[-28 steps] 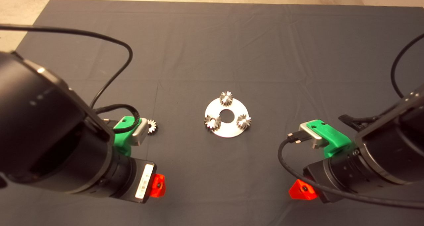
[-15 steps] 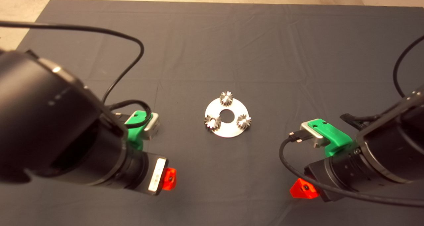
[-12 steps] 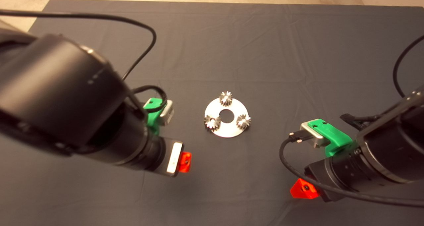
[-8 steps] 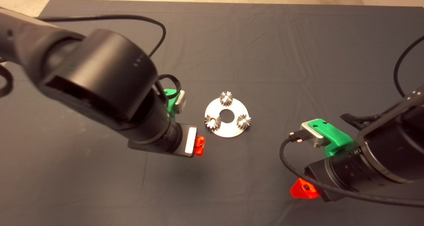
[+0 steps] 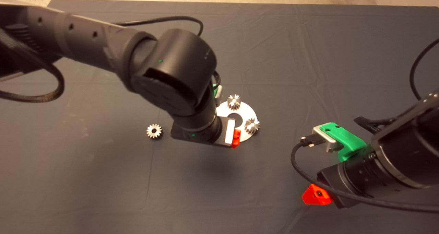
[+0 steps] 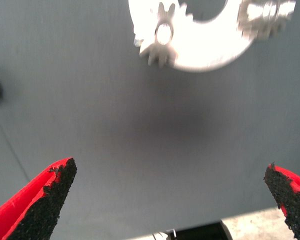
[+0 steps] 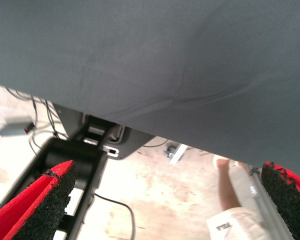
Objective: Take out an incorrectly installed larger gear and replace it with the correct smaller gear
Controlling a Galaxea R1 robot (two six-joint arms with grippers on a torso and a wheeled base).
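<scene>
A round silver plate [image 5: 247, 115] lies mid-mat with three bevel gears on it. The larger gear [image 6: 161, 36] sits at its near-left; in the head view my left arm covers it. Two matching gears [image 5: 234, 102] [image 5: 252, 125] stand at the far and near-right spots. The smaller gear [image 5: 154, 131] lies loose on the mat to the plate's left. My left gripper [image 6: 169, 169] hovers above the mat just short of the plate, open and empty, with one red finger [image 5: 235, 138] showing at the plate's near edge. My right gripper [image 7: 167, 170] waits open at the lower right.
The dark mat [image 5: 308, 55] covers the table. The right wrist view looks past the mat's edge [image 7: 140, 120] to the floor, with cables, a black stand and a person's leg [image 7: 227, 187]. Black cables trail from both arms.
My left arm has swung from the lower left across to the plate, uncovering the loose smaller gear and now hiding the plate's near-left gear. The right arm has stayed put.
</scene>
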